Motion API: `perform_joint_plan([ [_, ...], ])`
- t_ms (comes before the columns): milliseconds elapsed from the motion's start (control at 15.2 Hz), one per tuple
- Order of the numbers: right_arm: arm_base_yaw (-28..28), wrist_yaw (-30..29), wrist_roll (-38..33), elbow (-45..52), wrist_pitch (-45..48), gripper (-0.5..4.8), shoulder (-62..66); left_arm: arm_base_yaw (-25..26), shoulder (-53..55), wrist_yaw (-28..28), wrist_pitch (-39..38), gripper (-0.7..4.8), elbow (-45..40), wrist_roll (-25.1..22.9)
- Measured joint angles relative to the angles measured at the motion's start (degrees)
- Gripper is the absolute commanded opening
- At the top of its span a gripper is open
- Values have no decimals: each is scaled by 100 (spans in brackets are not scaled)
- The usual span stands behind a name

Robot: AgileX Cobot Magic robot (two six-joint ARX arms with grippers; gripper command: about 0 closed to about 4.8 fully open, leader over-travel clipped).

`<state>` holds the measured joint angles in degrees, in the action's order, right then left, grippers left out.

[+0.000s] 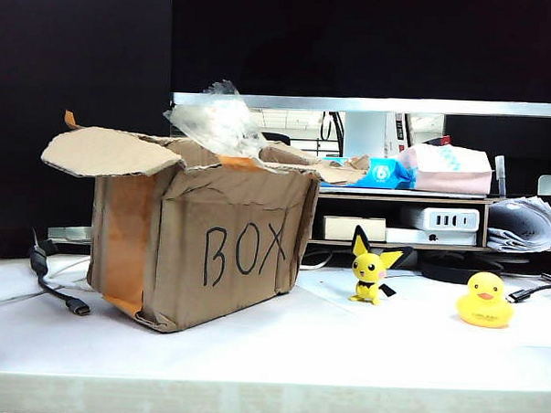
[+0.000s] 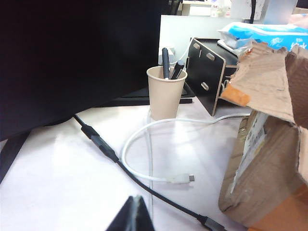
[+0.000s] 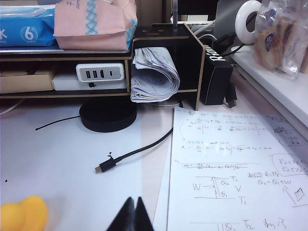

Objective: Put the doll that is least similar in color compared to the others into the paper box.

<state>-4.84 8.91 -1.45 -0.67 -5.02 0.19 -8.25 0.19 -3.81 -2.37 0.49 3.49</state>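
Observation:
The paper box (image 1: 228, 250) stands on the left half of the white table, brown and worn, with "BOX" written on its front and its ragged flaps open. A clear plastic bag sticks out of its top. The doll is in view only in the exterior frame. Neither gripper shows in the exterior view. In the left wrist view my left gripper (image 2: 136, 199) is shut and empty, well above the table beside the box (image 2: 269, 159). My right gripper (image 3: 134, 199) is likewise shut on nothing, close to the yellow duck (image 3: 21, 214).
The yellow black-eared doll (image 1: 372, 268) and the duck (image 1: 484, 301) stand to the right of the box. Black and white cables (image 2: 110, 154) and a paper cup of pens (image 2: 166, 91) lie left of it. A wooden shelf (image 1: 412, 222) runs behind. A handwritten sheet (image 3: 231, 163) covers the table's right side.

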Motion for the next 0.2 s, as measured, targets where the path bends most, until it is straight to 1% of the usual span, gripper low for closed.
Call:
perform_joint_plan([
  [197, 7, 0, 0, 0, 0, -5, 0, 0, 0, 0, 0, -5, 0, 0],
])
